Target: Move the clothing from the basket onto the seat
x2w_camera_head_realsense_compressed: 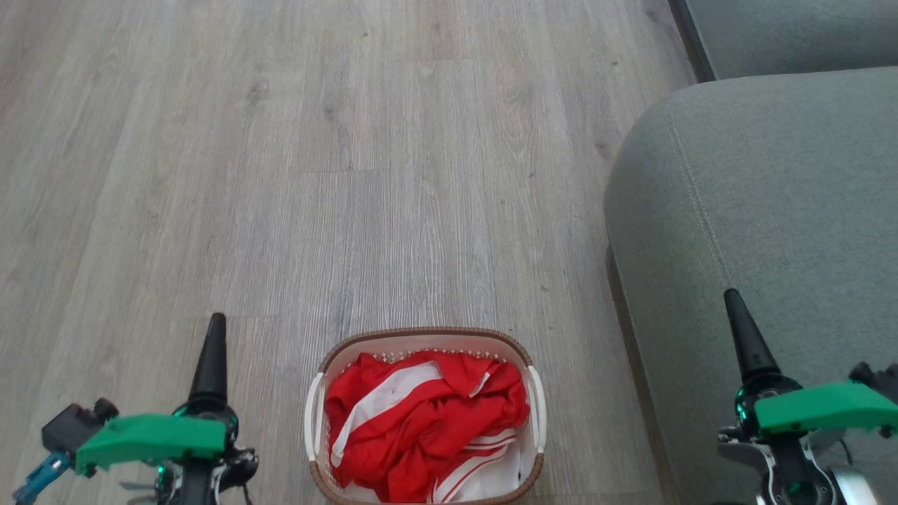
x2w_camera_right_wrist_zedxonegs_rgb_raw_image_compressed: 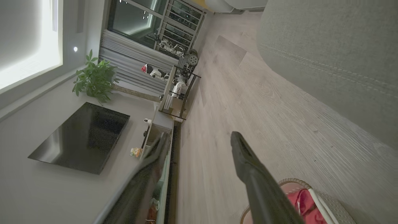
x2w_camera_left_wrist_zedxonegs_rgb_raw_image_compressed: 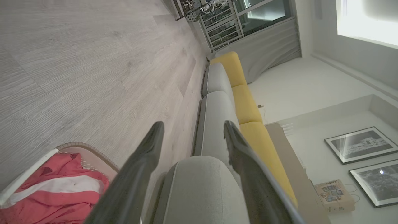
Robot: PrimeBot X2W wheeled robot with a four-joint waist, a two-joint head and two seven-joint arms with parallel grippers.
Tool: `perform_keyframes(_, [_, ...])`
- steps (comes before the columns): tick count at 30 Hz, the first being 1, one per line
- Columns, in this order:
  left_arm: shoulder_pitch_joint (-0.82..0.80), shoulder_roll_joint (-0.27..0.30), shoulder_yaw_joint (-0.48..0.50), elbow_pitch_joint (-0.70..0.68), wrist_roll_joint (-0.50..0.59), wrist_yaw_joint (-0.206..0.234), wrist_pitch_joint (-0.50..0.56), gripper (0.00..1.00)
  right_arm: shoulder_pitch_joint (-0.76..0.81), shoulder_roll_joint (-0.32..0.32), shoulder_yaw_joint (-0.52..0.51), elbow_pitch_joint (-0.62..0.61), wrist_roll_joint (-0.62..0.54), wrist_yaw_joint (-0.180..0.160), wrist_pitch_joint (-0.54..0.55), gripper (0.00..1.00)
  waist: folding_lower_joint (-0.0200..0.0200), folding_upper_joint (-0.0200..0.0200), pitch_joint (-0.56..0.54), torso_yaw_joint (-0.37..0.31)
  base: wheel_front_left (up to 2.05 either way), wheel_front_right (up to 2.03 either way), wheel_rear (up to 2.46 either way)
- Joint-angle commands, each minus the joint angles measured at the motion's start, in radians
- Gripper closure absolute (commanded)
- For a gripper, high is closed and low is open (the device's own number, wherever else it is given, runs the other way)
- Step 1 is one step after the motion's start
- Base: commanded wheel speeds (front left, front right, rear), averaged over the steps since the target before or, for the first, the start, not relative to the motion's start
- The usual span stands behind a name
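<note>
Two empty pairs, left fingers (x2w_camera_left_wrist_zedxonegs_rgb_raw_image_compressed: 140, 174) & right fingers (x2w_camera_right_wrist_zedxonegs_rgb_raw_image_compressed: 258, 183), stand apart; clothing (x2w_camera_head_realsense_compressed: 421, 421) lies in basket (x2w_camera_head_realsense_compressed: 421, 332) on floor (x2w_camera_head_realsense_compressed: 280, 175) beside seat (x2w_camera_head_realsense_compressed: 772, 210). Step seems pre-grasp. Nxt: reach down, pinch fabric.

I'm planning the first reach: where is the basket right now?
In the head view the basket sits on the floor at bottom centre, between the left hand and right hand, clothing inside, the seat to its right.
</note>
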Motion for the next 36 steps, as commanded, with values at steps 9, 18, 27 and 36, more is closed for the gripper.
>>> perform_keyframes(9, [-0.052, 0.012, -0.029, -0.06, 0.211, 0.038, -0.038, 0.0, -0.05, -0.045, 0.032, -0.072, -0.218, 0.0, -0.038, 0.0, 0.0, -0.0001, 0.002, 0.0, 0.0, 0.0, 0.0])
perform_keyframes(18, [-0.053, 0.013, -0.056, -0.059, 0.337, 0.064, -0.061, 0.0, -0.05, -0.053, 0.055, -0.091, -0.359, 0.0, -0.062, 0.0, 0.0, -0.0001, 0.004, 0.001, 0.0, 0.0, 0.0])
perform_keyframes(27, [-0.055, 0.014, -0.076, -0.072, 0.444, 0.085, -0.088, 0.0, -0.049, -0.063, 0.073, -0.1, -0.462, 0.0, -0.089, 0.0, 0.0, -0.0001, 0.004, 0.0, 0.0, 0.0, 0.0])
perform_keyframes(36, [-0.058, 0.015, -0.095, -0.096, 0.551, 0.101, -0.114, 0.0, -0.051, -0.074, 0.092, -0.121, -0.557, 0.0, -0.116, 0.0, 0.0, -0.0001, 0.005, 0.001, 0.0, 0.0, 0.0])
